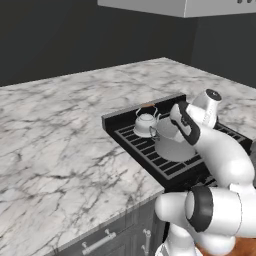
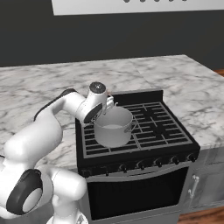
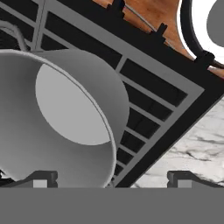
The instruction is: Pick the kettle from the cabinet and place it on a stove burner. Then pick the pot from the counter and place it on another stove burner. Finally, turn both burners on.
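The wide grey pot (image 2: 113, 127) stands on the front left grate of the black stove (image 2: 162, 124); it also shows as the pot (image 1: 172, 142) beside my arm. Behind it the small white kettle (image 1: 146, 123) sits upright on the back left burner. My gripper (image 2: 109, 104) hovers over the pot's back left rim, open and holding nothing. In the hand view the pot (image 3: 65, 113) lies close below, its rim running between the two spread fingertips of the gripper (image 3: 113, 179). From the right base view my hand hides most of the kettle.
White marble counter (image 1: 60, 130) spreads wide to the stove's left, and more counter (image 2: 197, 96) lies to its right. A row of black knobs (image 2: 140, 165) lines the stove front. The right-hand grates (image 2: 164, 120) are bare. A range hood (image 2: 131, 5) hangs overhead.
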